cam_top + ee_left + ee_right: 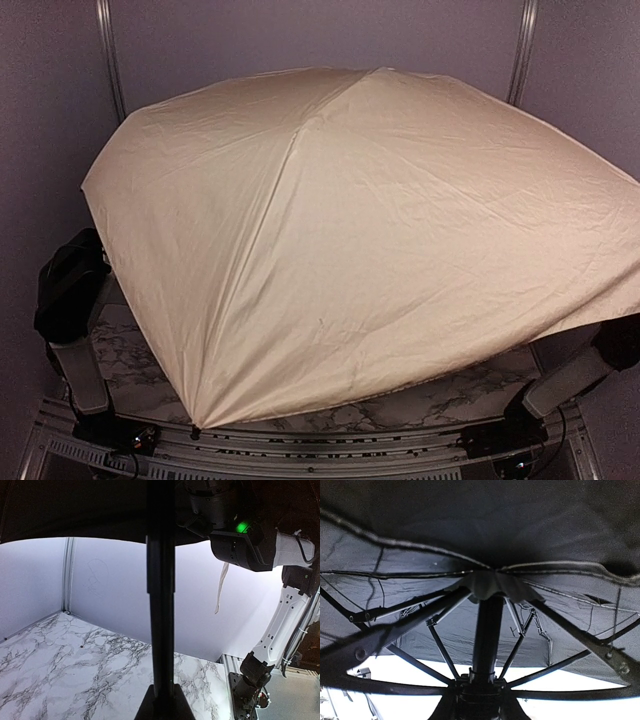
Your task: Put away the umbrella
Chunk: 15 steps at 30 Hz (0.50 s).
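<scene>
Two arms beneath open umbrella [360, 230], above table [130, 370] centre | shaft [161, 605] upright | left gripper [162, 702] clamped low on shaft | right gripper [479, 705] at runner [479, 682], higher up; jaws shut on it | right arm nearer runner

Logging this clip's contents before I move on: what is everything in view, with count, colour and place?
umbrella: one, cream canopy, black underside, open over most of the table.
shaft: one, black, upright under the canopy.
ribs: several, black, spreading from the shaft.
strap: one, pale, hanging under the canopy.
table: one, white-grey marble, beneath the umbrella.
walls: three, grey, around the table.
left arm: one, black and grey, left edge; jaws shut on the shaft.
right arm: one, black and grey, right edge; jaws shut on the runner.
</scene>
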Tool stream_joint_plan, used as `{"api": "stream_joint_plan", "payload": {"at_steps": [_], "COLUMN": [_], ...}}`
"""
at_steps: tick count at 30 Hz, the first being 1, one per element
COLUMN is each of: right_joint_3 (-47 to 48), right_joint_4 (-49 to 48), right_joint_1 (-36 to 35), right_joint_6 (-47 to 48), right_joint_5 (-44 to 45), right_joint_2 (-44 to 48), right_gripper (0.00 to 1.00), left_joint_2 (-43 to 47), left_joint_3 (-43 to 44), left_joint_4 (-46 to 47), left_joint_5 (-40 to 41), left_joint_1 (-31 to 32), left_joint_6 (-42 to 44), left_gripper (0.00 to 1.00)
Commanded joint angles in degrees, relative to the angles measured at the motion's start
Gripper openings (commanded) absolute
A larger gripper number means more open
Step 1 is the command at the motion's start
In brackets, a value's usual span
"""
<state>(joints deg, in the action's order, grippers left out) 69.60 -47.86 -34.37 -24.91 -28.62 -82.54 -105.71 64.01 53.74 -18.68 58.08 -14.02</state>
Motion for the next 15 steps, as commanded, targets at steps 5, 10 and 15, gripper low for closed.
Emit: {"api": "stream_joint_plan", "payload": {"at_steps": [5, 10, 15], "right_joint_3": [2.8, 1.9, -7.3], "right_joint_4": [5.8, 26.0, 26.9], "right_joint_1": [0.7, -3.2, -6.3], "right_joint_6": [6.2, 20.8, 21.5], "right_joint_5": [-2.6, 8.0, 7.2], "right_joint_2": [-0.1, -1.6, -4.3], "right_gripper": [0.00, 0.01, 0.02], "left_joint_2": [4.6, 8.8, 12.1], "left_joint_3": [-1.2, -3.5, -3.8], "left_joint_4": [9.7, 14.0, 12.9], "left_joint_5": [-7.8, -7.8, -4.0], "left_joint_1": [-2.1, -6.2, -6.4], "left_joint_6": [-5.7, -7.7, -1.1], "left_gripper": [0.00, 0.00, 0.00]}}
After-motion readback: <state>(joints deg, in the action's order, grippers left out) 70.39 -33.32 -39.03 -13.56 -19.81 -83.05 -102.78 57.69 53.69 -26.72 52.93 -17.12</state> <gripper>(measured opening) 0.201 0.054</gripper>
